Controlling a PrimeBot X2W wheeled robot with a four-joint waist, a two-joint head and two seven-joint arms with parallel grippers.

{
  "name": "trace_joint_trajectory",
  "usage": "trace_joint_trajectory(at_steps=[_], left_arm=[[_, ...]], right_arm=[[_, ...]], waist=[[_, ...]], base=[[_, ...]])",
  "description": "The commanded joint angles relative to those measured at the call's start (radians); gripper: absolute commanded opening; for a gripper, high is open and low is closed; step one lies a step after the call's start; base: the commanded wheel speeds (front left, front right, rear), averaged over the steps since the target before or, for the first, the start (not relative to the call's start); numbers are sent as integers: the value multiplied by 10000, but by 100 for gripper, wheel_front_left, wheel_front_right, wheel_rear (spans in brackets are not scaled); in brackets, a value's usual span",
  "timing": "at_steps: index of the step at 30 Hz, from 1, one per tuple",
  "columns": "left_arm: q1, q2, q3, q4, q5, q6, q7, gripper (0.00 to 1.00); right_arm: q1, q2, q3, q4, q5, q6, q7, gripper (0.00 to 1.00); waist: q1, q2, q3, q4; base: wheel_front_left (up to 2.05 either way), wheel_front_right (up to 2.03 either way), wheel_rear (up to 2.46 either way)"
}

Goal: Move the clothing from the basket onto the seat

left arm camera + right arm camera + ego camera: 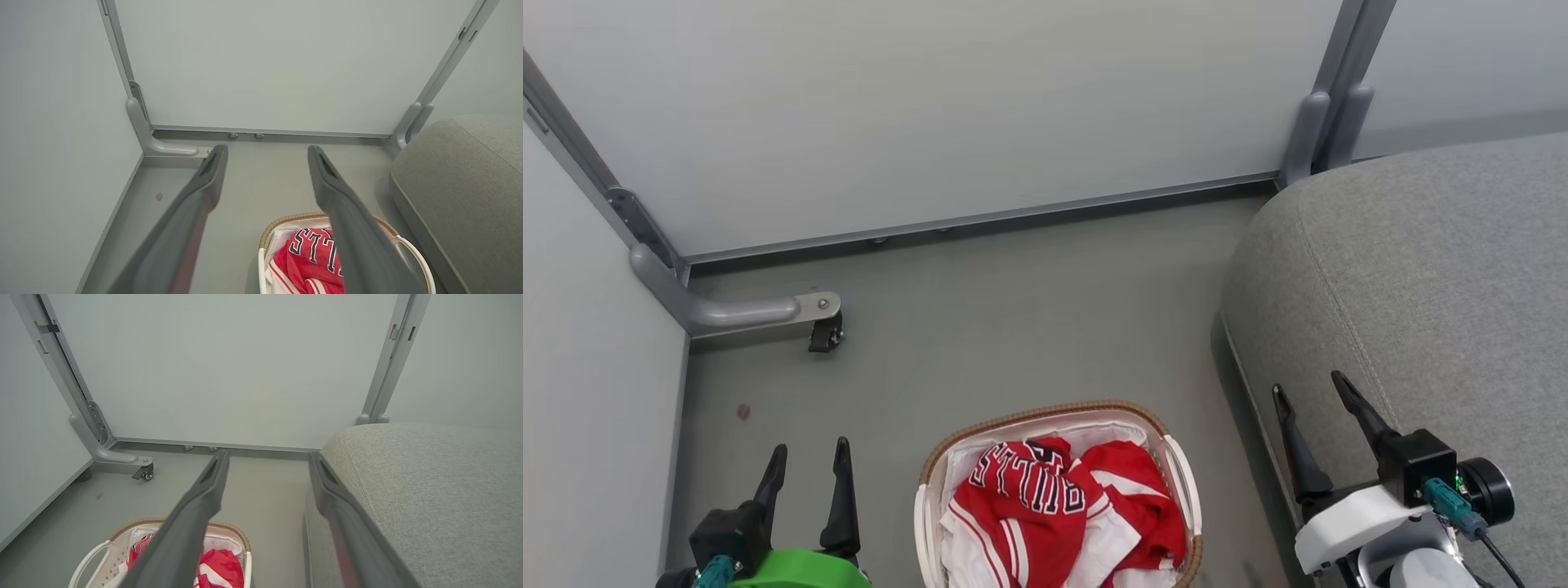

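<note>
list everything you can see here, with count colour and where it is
clothing: one crumpled heap, red with white trim and BULLS lettering, inside the basket
basket: one, white with a brown woven rim, on the floor at bottom centre
liner: one, white, lining the basket under the clothing
seat: one, grey fabric, right of the basket
wall panels: three, pale grey, left, ahead and behind the seat
caster foot: one, grey with a black wheel, left corner
floor: grey, with a small reddish spot
left hand: dark fingers, open, left of the basket
right hand: dark fingers, open, by the seat's edge
</note>
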Motion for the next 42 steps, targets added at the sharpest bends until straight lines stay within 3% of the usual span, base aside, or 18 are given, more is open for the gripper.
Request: trace_joint_trajectory(at_steps=[1, 13, 22, 32, 42], left_arm=[[-179, 66, 10, -8, 97, -27, -4, 100], [-2175, 72, -749, 804, 317, -28, 1, 100], [-4010, 401, -2793, 2694, 287, -29, 0, 100], [-5848, 623, -4782, 5138, -44, -28, 0, 100], [-7428, 501, -5737, 7131, -347, 28, 46, 100]], right_arm=[[-146, -55, -16, -77, 29, 0, -49, 100], [-1316, -51, 12, -386, 47, 0, -49, 100], [-2248, -46, -4, -622, 205, 0, -49, 100], [-2758, -43, 155, -777, 459, 0, -49, 100], [-3135, -43, 446, -908, 746, 0, -49, 100]], waist=[[0, 0, 261, -102], [0, 0, 2609, -803], [0, 0, 4482, -1394], [0, 0, 5861, -1788], [0, 0, 6773, -2069]], base=[[0, 0, 0], [0, 0, 0], [0, 0, 0], [0, 0, 0], [0, 0, 0]])
